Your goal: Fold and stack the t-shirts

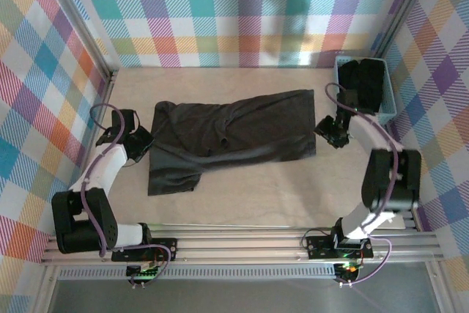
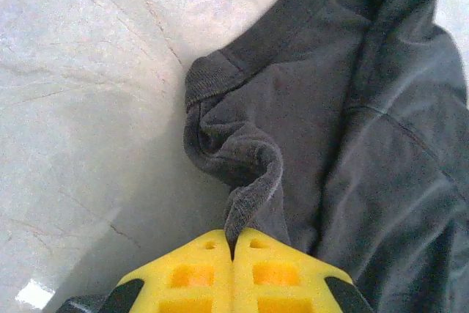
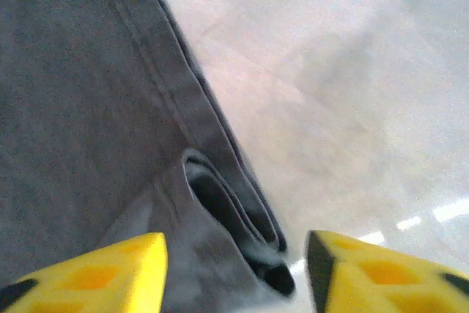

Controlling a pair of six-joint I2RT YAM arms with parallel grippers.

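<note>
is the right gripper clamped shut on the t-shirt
No, the right gripper stands open, the t-shirt hem lying loose between its jaws.

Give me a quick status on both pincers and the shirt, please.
Left pincer shut on the t-shirt collar. Right pincer open over its hem. Cloth spread mid-table, not yet folded. Basket far right, clear of it.

A dark t-shirt [image 1: 234, 137] lies spread across the pale table [image 1: 249, 203]. A blue basket [image 1: 340, 72] sits at its far right corner.
</note>
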